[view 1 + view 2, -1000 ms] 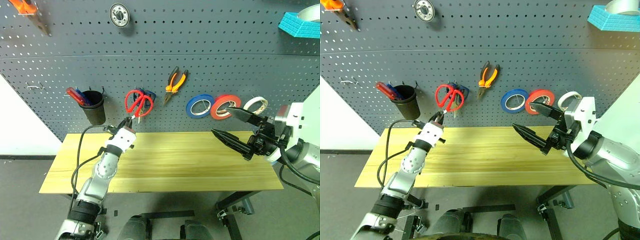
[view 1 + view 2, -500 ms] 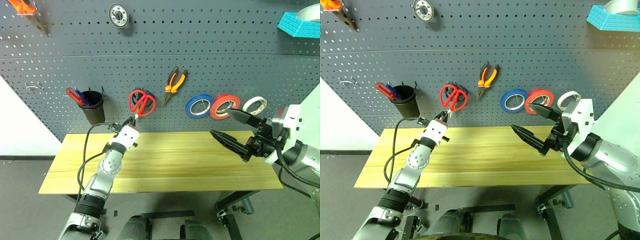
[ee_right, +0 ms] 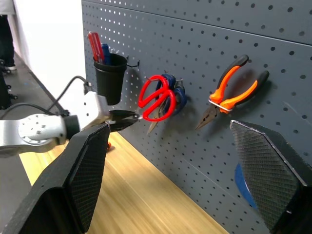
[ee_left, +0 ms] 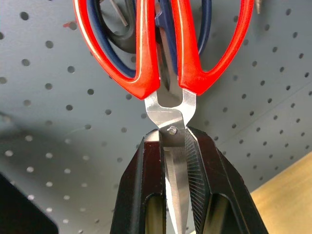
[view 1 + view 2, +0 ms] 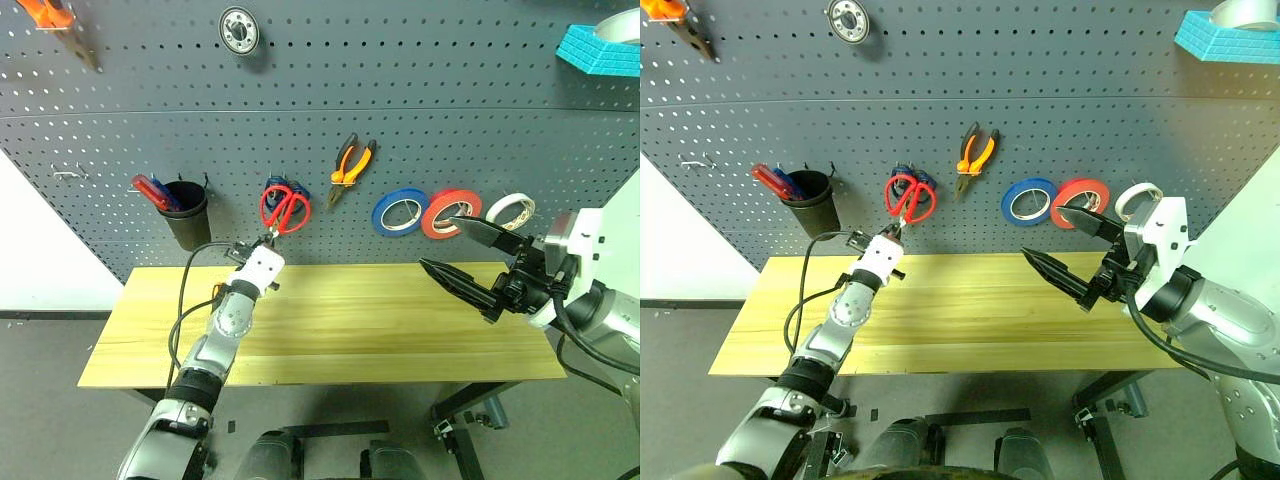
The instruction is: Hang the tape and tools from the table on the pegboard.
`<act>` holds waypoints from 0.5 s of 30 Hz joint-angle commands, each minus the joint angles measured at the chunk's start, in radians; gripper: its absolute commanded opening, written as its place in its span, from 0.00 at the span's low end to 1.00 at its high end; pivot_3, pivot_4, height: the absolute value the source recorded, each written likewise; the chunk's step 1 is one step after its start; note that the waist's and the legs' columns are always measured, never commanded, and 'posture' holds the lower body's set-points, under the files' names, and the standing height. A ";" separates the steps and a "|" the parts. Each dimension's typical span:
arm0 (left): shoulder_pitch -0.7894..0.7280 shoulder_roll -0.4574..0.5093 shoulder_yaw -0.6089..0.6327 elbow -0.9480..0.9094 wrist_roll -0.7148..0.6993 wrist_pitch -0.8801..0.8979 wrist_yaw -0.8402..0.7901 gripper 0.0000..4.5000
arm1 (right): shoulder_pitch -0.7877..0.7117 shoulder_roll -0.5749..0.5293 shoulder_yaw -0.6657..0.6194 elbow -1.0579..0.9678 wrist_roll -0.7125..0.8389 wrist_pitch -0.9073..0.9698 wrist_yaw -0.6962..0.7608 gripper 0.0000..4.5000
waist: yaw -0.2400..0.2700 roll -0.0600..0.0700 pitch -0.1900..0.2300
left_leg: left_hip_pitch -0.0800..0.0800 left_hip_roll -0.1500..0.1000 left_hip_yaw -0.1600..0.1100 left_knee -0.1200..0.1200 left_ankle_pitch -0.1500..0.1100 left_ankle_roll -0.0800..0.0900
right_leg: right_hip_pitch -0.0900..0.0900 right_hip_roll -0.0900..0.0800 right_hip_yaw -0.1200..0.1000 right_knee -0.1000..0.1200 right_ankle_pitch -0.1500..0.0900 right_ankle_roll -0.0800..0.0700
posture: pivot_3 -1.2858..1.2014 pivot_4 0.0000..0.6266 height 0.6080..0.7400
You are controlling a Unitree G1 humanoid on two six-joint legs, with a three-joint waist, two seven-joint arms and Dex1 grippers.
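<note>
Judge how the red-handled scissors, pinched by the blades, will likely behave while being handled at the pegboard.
Probably stiff: steel blades, moulded handles. The red-handled scissors may pivot or slip, since the left gripper pinches only smooth blades near the pivot. Handle-heavy, they would likely swing on a pegboard hook.

Wide bare room over the table (image 5: 330, 330), right up to the pegboard (image 5: 420, 150). Above the table's back edge, a crowded row: black cup (image 5: 187, 213), red-handled scissors (image 5: 285, 207) over blue-handled scissors (image 4: 207, 19), small pliers (image 5: 349, 165), blue roll (image 5: 400, 212), red tape roll (image 5: 447, 212), white roll (image 5: 512, 209). Little clearance between neighbours.
</note>
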 commanded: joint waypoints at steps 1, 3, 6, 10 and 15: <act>-0.036 -0.008 -0.010 0.042 0.008 -0.032 0.022 0.06 | -0.007 -0.005 -0.060 -0.044 0.055 -0.017 -0.001 0.92 | 0.000 0.000 0.000 | 0.000 0.000 0.000 0.000 0.000 0.000 | 0.000 0.000 0.000 0.000 0.000 0.000 | 0.48 0.07 1.00; -0.047 -0.012 -0.015 0.063 0.009 -0.043 0.029 0.06 | -0.006 -0.001 -0.078 -0.052 0.083 -0.021 -0.007 0.92 | -0.001 0.000 0.000 | 0.000 0.000 0.000 0.000 0.000 0.000 | 0.000 0.000 0.000 0.000 0.000 0.000 | 0.48 0.07 1.00; -0.055 -0.017 -0.018 0.083 0.012 -0.051 0.040 0.06 | -0.004 0.005 -0.100 -0.061 0.116 -0.028 -0.016 0.92 | -0.001 0.000 0.000 | 0.000 0.000 0.000 0.000 0.000 0.000 | 0.000 0.000 0.000 0.000 0.000 0.000 | 0.48 0.07 1.00; -0.061 -0.017 -0.017 0.099 0.014 -0.057 0.044 0.06 | -0.006 0.009 -0.119 -0.066 0.158 -0.034 -0.031 0.92 | -0.001 0.000 0.000 | 0.000 0.000 0.000 0.001 0.000 0.000 | 0.000 0.000 0.000 0.000 0.000 0.000 | 0.48 0.07 1.00; -0.061 -0.017 -0.005 0.103 0.003 -0.064 0.053 0.28 | -0.006 0.003 -0.108 -0.059 0.151 -0.040 -0.036 0.92 | -0.001 0.000 0.000 | 0.000 0.000 0.000 0.002 -0.001 0.001 | 0.001 -0.001 0.000 0.000 0.000 0.000 | 0.48 0.06 1.00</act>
